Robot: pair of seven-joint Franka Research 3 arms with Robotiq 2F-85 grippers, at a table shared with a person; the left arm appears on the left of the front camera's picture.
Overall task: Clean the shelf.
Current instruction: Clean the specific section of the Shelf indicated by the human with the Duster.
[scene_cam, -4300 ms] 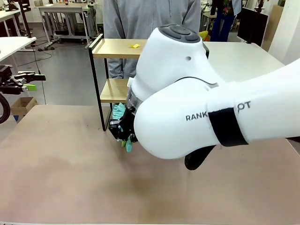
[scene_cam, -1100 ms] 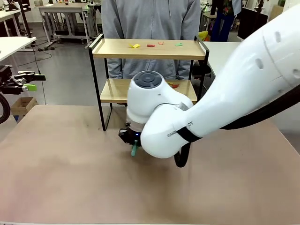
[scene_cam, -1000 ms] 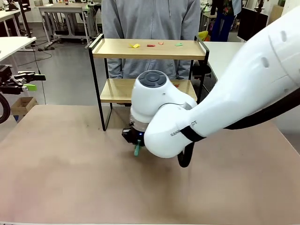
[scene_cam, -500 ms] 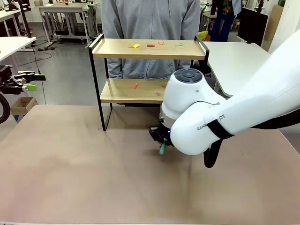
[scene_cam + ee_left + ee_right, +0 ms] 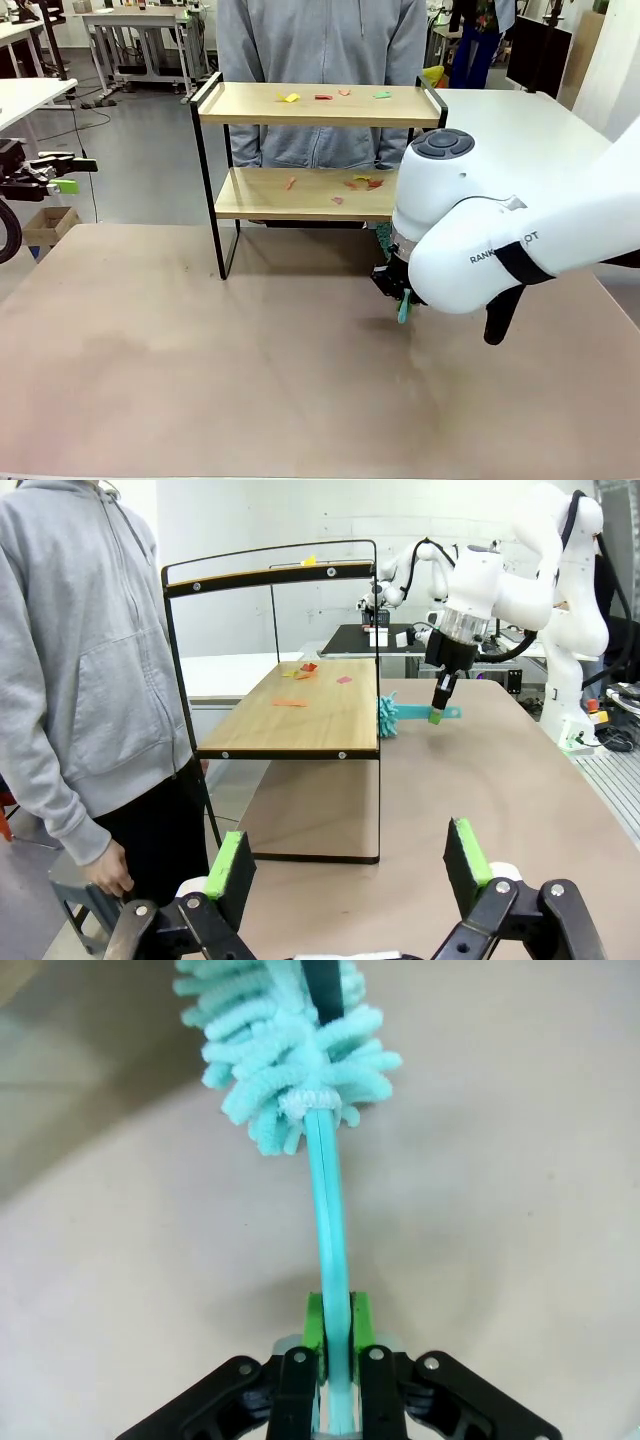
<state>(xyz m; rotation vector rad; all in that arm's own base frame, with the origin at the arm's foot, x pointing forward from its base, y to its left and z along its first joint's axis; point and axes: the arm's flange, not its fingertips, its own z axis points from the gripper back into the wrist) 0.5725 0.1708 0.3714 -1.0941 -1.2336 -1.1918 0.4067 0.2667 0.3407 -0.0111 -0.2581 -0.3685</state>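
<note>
Front view: the broad tan surface spreads across the lower picture, and the bulky white right arm reaches in from the right side and bends down over it. At the far side stands the shelf, a small two-tier rack of two light wooden boards in a thin black metal frame, its legs on the surface, directly in front of a person in a grey hooded top. The right arm's jaws point downward just beside the rack's right front leg and are clamped on the thin handle of a teal duster with a fluffy chenille head. In the right wrist view the handle runs straight up between the green pads, and the black leg crosses the fluffy head. In the left wrist view the duster lies roughly level, its head at the edge of the lower board. The left arm's jaws stand wide apart, holding nothing, well off to the rack's side, their green pads bare. Small coloured scraps, yellow, red and green, lie on the top board, and a few orange-red ones lie on the lower board.
</note>
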